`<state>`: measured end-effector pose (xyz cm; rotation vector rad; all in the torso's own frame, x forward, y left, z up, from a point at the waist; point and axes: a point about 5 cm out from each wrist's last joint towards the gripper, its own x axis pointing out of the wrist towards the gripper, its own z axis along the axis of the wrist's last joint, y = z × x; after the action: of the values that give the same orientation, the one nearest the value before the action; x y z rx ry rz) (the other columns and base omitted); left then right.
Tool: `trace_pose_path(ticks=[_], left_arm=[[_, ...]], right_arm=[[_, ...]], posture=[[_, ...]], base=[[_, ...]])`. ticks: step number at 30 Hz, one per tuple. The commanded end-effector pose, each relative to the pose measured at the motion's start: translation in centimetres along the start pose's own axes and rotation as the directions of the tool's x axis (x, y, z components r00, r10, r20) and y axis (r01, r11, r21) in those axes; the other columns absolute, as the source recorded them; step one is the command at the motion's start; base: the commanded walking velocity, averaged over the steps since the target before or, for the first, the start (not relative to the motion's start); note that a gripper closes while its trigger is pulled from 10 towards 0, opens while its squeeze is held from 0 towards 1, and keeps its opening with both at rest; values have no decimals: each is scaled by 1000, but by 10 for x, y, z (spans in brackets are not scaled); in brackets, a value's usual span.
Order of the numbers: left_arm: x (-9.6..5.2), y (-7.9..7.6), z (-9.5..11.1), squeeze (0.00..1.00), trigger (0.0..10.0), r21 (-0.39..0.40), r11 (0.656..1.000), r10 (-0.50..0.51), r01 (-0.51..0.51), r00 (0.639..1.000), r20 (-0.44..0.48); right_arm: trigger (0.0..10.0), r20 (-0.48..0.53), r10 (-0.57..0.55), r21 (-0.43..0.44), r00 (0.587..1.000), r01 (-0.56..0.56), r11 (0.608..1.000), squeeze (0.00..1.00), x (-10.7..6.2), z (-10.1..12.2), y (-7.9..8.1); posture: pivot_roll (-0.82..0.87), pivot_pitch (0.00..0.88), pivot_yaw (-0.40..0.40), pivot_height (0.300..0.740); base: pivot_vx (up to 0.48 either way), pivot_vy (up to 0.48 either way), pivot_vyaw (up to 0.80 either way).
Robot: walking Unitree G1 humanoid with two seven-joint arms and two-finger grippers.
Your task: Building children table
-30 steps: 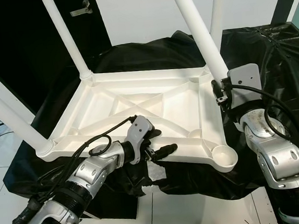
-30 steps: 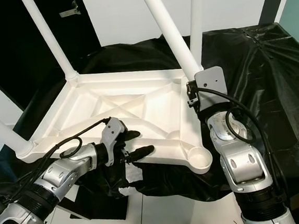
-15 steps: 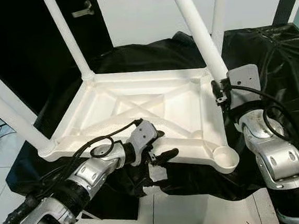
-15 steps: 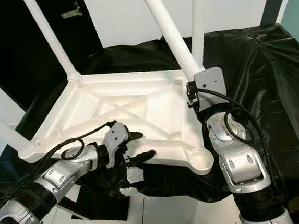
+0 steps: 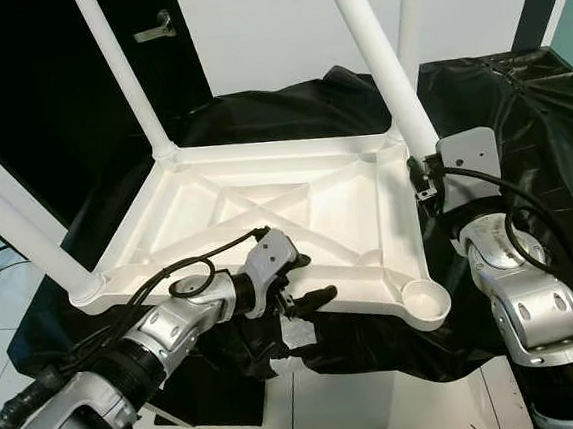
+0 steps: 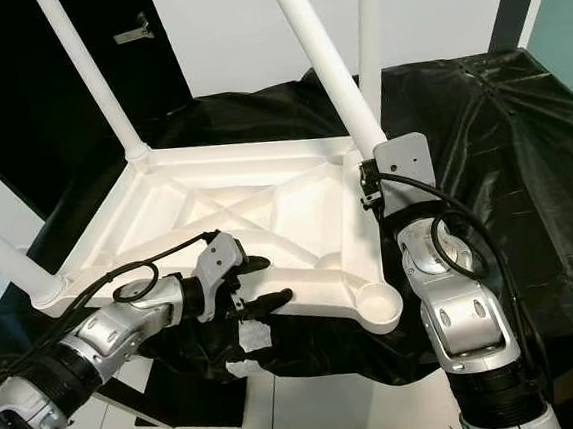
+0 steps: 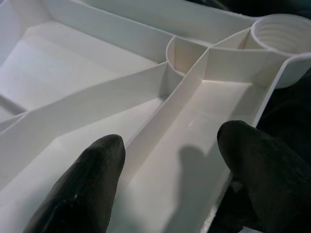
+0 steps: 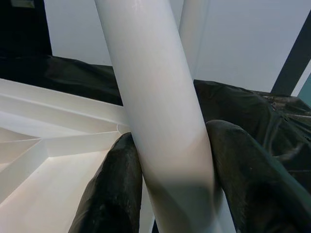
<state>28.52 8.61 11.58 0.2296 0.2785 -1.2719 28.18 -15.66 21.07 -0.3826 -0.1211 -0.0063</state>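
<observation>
The white table top (image 5: 261,148) lies upside down on a black cloth, its ribbed underside facing up. Legs stand in its back left (image 5: 124,78) and front left (image 5: 16,223) corners. The front right socket (image 5: 425,302) is empty. My right gripper (image 8: 170,184) is shut on a slanted white leg (image 5: 379,66) near the back right corner, and another leg (image 5: 410,8) rises just behind it. My left gripper (image 5: 305,279) is open astride the top's front rim, with one finger (image 7: 92,179) over the inner panel and the other (image 7: 257,165) outside the edge.
The black cloth (image 5: 520,124) drapes over the support and hangs off its front. White floor (image 5: 384,407) lies below the front edge. A dark doorway (image 5: 35,96) is at the back left and a white wall (image 5: 270,25) stands behind.
Only the view has shifted a little. The left gripper stays at the front rim and the right gripper keeps its hold on the leg.
</observation>
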Motion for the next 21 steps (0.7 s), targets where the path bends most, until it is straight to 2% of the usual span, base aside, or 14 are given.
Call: trace_pose_path(ticks=[1,6,7,13,15,18,19,21], left_arm=[[-21,-41,-2,0,10000,-18,651,-759,759,651,3],[-24,-43,-1,0,10000,-18,637,-771,771,637,19],[-27,-45,-3,0,10000,-20,625,-780,781,625,17],[-31,-47,-3,0,10000,-25,619,-785,785,619,18],[-33,-47,-2,0,10000,-21,623,-782,782,623,15],[-30,-48,-12,0,10000,-8,640,-768,769,638,-59],[-30,-48,-12,0,10000,-8,640,-768,769,638,-59],[-18,-48,-23,0,10000,17,683,-724,730,679,-119]], right_arm=[[10000,23,7,2,1000,-7,1000,0,-1,5,0],[10000,23,11,1,1000,-11,1000,0,1,4,1],[10000,23,15,1,1000,-15,1000,0,2,4,2],[10000,22,17,-1,1000,-17,1000,0,1,3,3],[10000,20,17,-2,1000,-17,1000,0,1,3,2],[10000,18,18,-3,1000,-18,1000,0,2,2,3],[10000,18,18,-3,1000,-18,1000,0,2,2,3],[10000,20,19,-3,1000,-18,1000,0,2,3,3]], posture=[[-226,2,78,740],[-221,0,77,740],[-218,0,75,740],[-218,0,77,740],[-217,0,76,740],[-216,0,76,740],[-216,0,76,740],[-216,0,75,740]], base=[[0,0,0],[0,0,0],[0,0,0],[0,0,0],[0,0,0],[0,0,0],[0,0,0],[0,0,0]])
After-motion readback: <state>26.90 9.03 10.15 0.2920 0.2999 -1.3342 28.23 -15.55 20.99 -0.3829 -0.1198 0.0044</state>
